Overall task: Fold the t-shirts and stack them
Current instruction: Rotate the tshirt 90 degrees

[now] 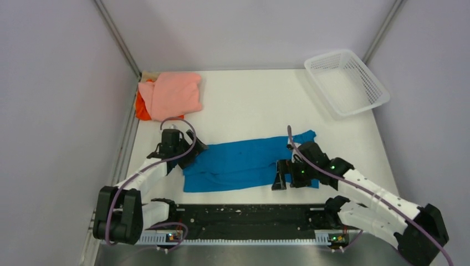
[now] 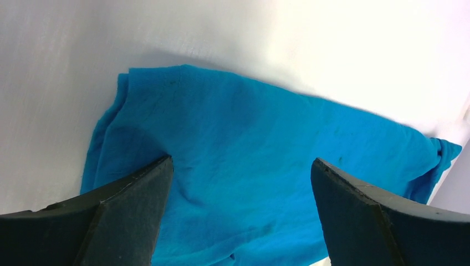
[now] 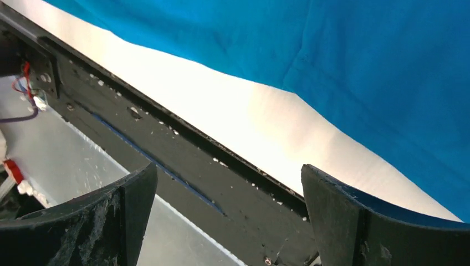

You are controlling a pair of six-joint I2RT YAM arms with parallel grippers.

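Note:
The bright blue t-shirt (image 1: pixel 246 163) lies folded into a long band across the near middle of the table. It covers the middle and bottom of the left wrist view (image 2: pixel 266 144) and the top of the right wrist view (image 3: pixel 354 50). My left gripper (image 1: pixel 191 152) is open over the shirt's left end, with nothing between its fingers. My right gripper (image 1: pixel 280 176) is open at the shirt's near right edge, with nothing between its fingers. The salmon-pink t-shirt (image 1: pixel 172 94) lies folded at the far left on top of the orange t-shirt (image 1: pixel 142 110), of which only an edge shows.
A white plastic mesh basket (image 1: pixel 346 82) stands at the far right corner. A black rail (image 1: pixel 249 219) runs along the table's near edge between the arm bases; it also shows in the right wrist view (image 3: pixel 183 160). Grey walls close in left and right.

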